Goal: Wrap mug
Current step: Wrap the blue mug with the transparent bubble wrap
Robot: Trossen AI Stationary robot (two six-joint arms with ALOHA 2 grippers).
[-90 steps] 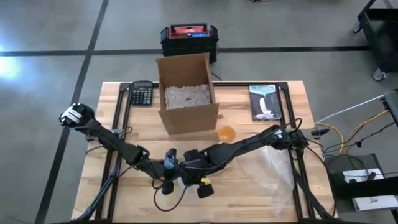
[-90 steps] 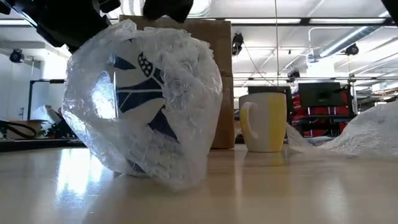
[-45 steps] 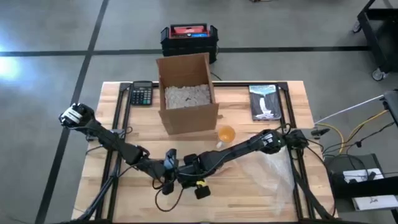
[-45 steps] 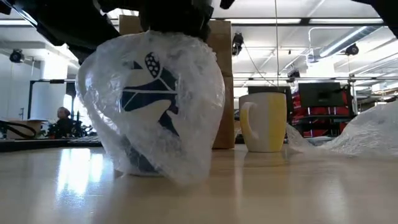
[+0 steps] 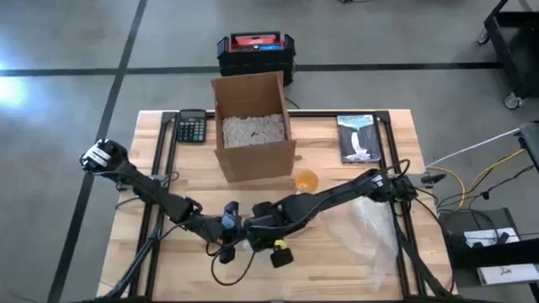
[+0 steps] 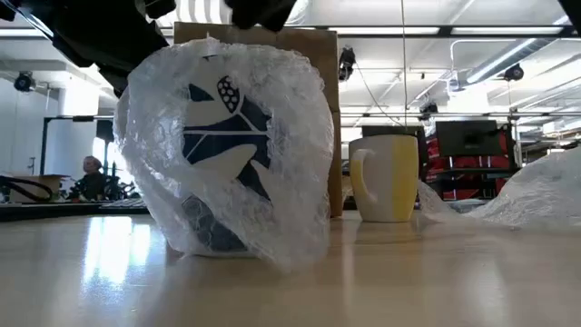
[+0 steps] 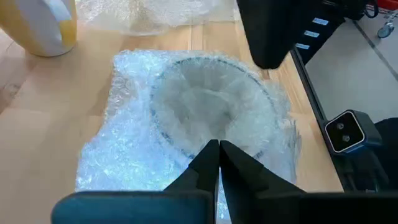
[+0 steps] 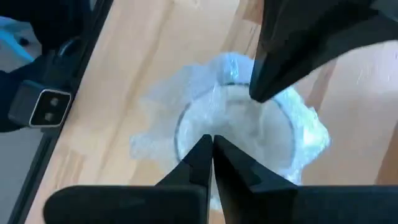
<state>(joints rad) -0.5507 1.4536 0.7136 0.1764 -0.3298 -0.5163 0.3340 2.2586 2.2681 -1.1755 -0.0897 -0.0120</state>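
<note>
a grey concrete workshop floor surrounds the pale wooden plank surface (image 5: 168,181), where an open brown cardboard box of packing fill (image 5: 252,126) stands by the far edge with a black calculator (image 5: 192,128) beside it and a glossy booklet (image 5: 358,138) toward the far right corner. the task's thing, a white mug with a dark blue pattern (image 6: 221,163), stands upright close to the near edge, about midway along it, swathed in a sheet of clear bubble wrap (image 6: 281,209) that drapes to the wood. both arms meet above it: the left pincer (image 7: 217,158) hangs over the covered mouth with its fingers pressed together, seemingly nipping the film, and the right pincer (image 8: 210,149) is likewise pressed together at the rim, probably holding the loose wrap gathered so it cannot spring open. a white and yellow mug (image 6: 387,177) waits behind, near the box, and spare crumpled wrap (image 5: 370,227) lies toward the right edge, likely kept for it.
</note>
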